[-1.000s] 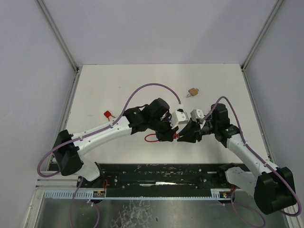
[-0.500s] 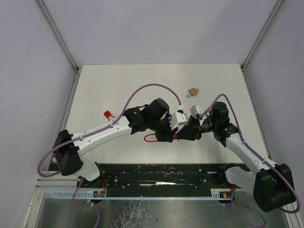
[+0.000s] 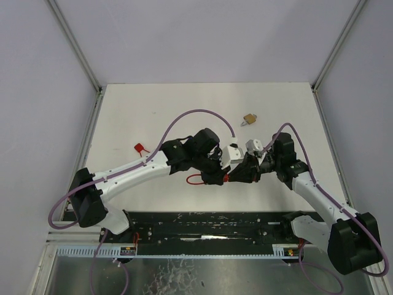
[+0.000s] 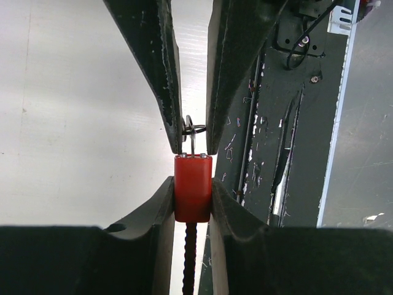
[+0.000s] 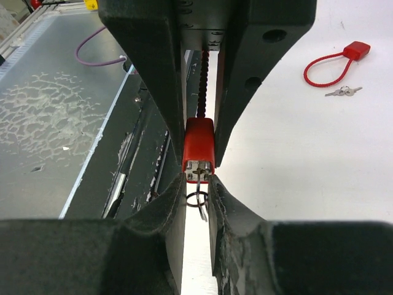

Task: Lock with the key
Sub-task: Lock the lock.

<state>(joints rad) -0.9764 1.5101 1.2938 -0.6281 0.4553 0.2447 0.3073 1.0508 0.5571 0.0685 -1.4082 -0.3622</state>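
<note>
Over table: lock in L pincer, R pincer closing on key.

I see 1 brass padlock toward the worktop's far side, and 1 loose red cable lock lying left.

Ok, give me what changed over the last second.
The right gripper was closing its fingers on the key sticking out of the red lock. The left gripper kept its hold on that lock and barely moved. The brass padlock and the spare red cable lock on the table stayed where they were.
</note>
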